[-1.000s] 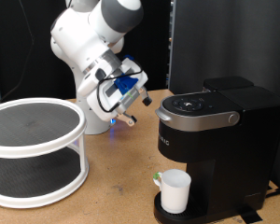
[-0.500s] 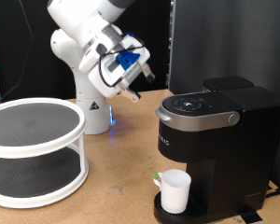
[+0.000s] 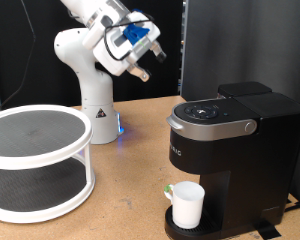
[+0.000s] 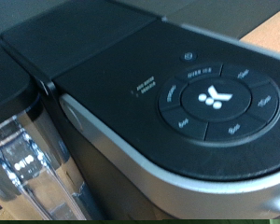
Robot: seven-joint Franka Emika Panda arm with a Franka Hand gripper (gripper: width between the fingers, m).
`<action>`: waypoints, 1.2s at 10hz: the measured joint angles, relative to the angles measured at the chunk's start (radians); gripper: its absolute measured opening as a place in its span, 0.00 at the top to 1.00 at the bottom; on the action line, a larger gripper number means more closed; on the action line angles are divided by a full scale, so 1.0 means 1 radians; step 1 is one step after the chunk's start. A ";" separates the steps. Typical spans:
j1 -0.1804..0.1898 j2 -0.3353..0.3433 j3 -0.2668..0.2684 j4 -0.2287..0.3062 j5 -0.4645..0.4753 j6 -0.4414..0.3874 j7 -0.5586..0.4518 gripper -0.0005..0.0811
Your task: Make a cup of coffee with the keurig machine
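The black keurig machine (image 3: 230, 155) stands at the exterior view's right, lid shut, with round top buttons (image 3: 202, 111). The white cup (image 3: 187, 204) sits on its round drip base under the spout. My gripper (image 3: 147, 66) hangs high in the air, above and to the exterior view's left of the machine, touching nothing. Its fingers are open. The wrist view shows only the machine's top (image 4: 131, 103) with its round button panel (image 4: 215, 98); no fingers appear there.
A white two-tier round rack (image 3: 35, 160) stands on the wooden table (image 3: 130, 190) at the exterior view's left. The arm's white base (image 3: 95, 110) stands behind it at the centre. A dark panel backs the machine.
The gripper has risen from near the machine's top, level with the buttons, to well above it. The cup and machine have not moved.
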 joint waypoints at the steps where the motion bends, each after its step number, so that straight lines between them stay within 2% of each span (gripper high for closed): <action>1: -0.006 -0.017 -0.001 0.004 -0.013 -0.021 0.016 0.01; 4: -0.014 -0.028 0.004 0.004 -0.024 -0.035 0.025 0.01; 6: -0.015 -0.023 0.044 0.017 -0.068 -0.023 0.054 0.01; 7: -0.015 -0.013 0.072 0.038 -0.109 -0.021 0.068 0.01; 9: -0.016 0.029 0.114 0.110 -0.252 -0.082 0.094 0.01; 11: -0.017 0.094 0.132 0.180 -0.263 -0.112 0.173 0.01; 12: -0.017 0.092 0.132 0.177 -0.263 -0.109 0.160 0.01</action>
